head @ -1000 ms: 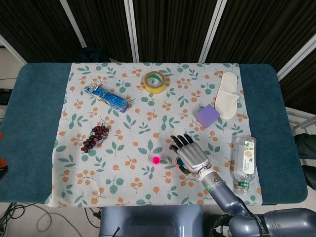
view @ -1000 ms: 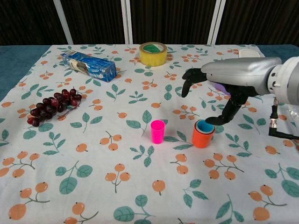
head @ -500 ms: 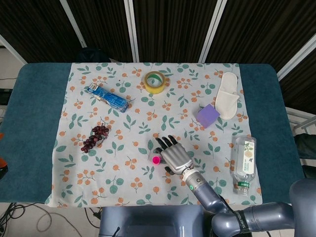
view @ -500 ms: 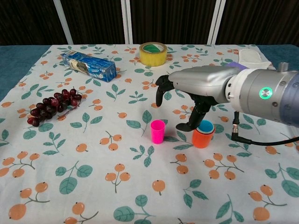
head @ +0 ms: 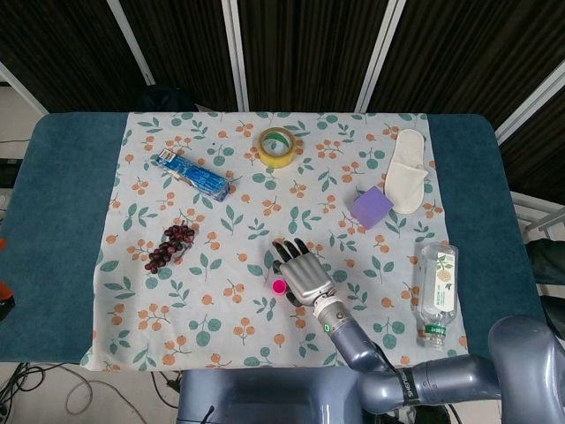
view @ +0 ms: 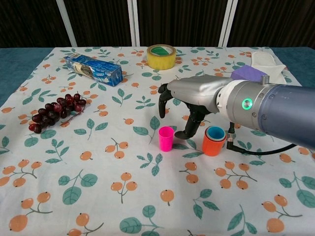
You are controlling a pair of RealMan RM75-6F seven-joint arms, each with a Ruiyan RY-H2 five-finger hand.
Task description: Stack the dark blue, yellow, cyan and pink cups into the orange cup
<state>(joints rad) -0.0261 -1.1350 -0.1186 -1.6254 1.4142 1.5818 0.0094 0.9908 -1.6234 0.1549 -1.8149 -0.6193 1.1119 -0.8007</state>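
Observation:
The pink cup (view: 166,138) (head: 279,286) stands upright on the floral cloth near the middle. Right of it stands the orange cup (view: 213,142) with a cyan cup (view: 215,132) nested inside; in the head view my arm hides this stack. My right hand (view: 179,101) (head: 298,268) hovers just above and behind the pink cup, fingers spread and curved downward, thumb low beside the cup, holding nothing. Neither view shows my left hand, nor the dark blue and yellow cups.
A bunch of grapes (view: 51,111) lies at the left, with a blue snack packet (view: 93,69) behind it. A yellow tape roll (view: 161,56) sits at the back. A purple block (head: 372,207), a white slipper (head: 405,171) and a plastic bottle (head: 436,283) are on the right.
My right hand has moved left from above the orange cup stack to above the pink cup. The cups have stayed in place.

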